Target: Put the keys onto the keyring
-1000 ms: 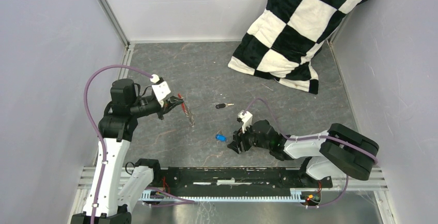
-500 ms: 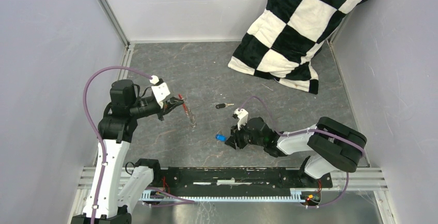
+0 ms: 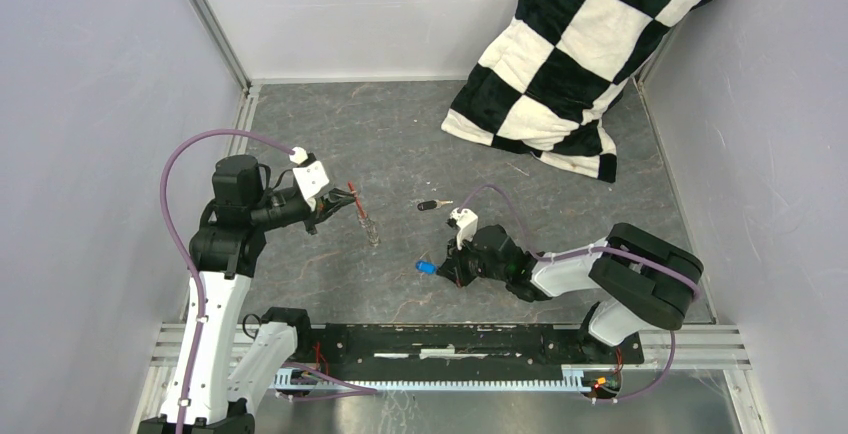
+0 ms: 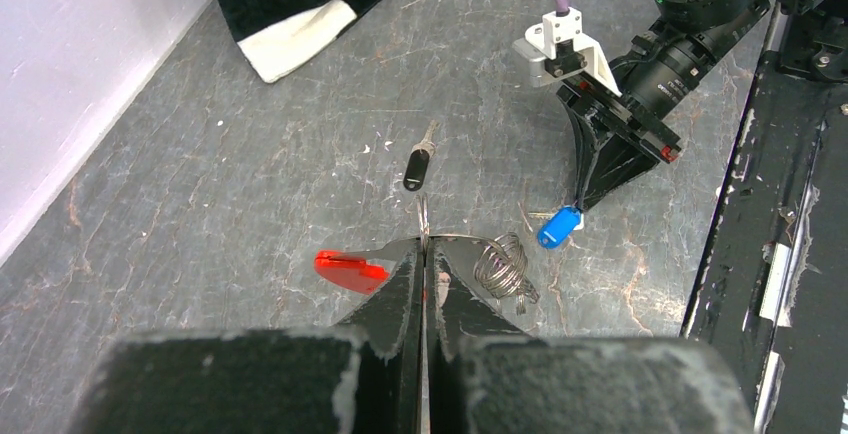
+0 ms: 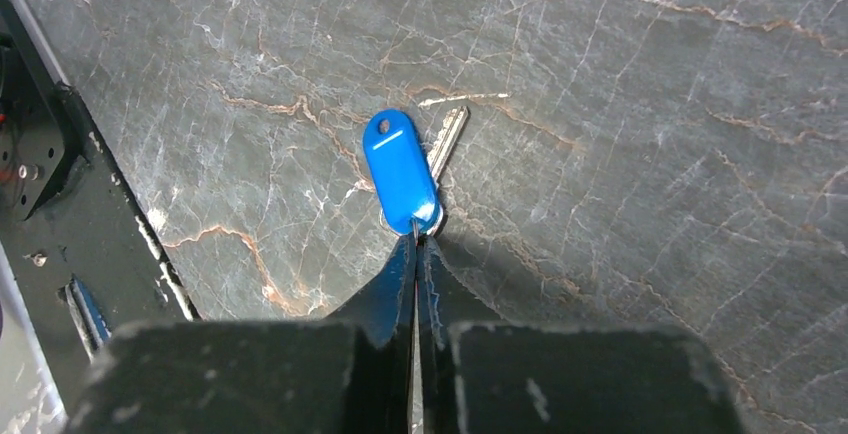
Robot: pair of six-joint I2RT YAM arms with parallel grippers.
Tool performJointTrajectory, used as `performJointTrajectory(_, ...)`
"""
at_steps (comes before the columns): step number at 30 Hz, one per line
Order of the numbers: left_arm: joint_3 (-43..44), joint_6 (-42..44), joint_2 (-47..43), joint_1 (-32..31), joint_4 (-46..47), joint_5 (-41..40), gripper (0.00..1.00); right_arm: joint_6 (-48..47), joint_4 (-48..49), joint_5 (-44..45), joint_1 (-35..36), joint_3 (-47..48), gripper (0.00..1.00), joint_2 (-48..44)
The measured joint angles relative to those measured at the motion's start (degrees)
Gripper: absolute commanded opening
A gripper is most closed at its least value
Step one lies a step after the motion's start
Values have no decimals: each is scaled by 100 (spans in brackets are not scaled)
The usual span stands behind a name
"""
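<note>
My left gripper [image 3: 340, 204] [image 4: 424, 244] is shut on the keyring's thin metal ring [image 4: 423, 216] and holds it above the table. The red tag [image 3: 351, 190] [image 4: 348, 270] hangs to one side and a coiled wire part [image 4: 500, 266] [image 3: 366, 222] to the other. The blue key [image 3: 427, 268] [image 5: 400, 168] lies on the table at centre, its silver blade [image 5: 447, 139] showing beside the head. My right gripper [image 3: 443, 270] [image 5: 416, 239] is low on the table, shut on the near end of the blue key's head. The black key [image 3: 428, 205] [image 4: 417, 165] lies free farther back.
A black-and-white checkered cushion [image 3: 590, 44] leans in the back right corner. A black rail [image 3: 450, 339] runs along the near edge, close in front of the right gripper. Grey walls close in the left, back and right sides.
My right gripper slid left to the blue key and closed on its head. The left gripper kept its hold on the keyring and barely moved.
</note>
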Motion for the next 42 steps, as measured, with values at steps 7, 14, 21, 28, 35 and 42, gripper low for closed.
performJointTrajectory(7, -24, 0, -7, 0, -2, 24, 2, -433, -205, 219, 13, 35, 0, -254)
performJointTrajectory(14, -129, 0, -76, 0, -7, 37, 2, -1438, -157, 568, 254, -24, 0, -1001)
performJointTrajectory(21, -232, 22, -68, 0, -136, 439, 2, -2988, -197, 1158, 802, -186, 0, -1696)
performJointTrajectory(28, -289, 404, 70, -2, -809, 935, 2, -3810, -310, 1176, 870, -260, 0, -1923)
performJointTrajectory(35, -258, 1158, 249, -2, -1681, 1495, 2, -4389, -837, 459, 868, -103, 0, -2474)
performJointTrajectory(42, -238, 2140, 507, -9, -2656, 2090, 2, -4905, -1473, -149, 868, 616, 0, -3091)
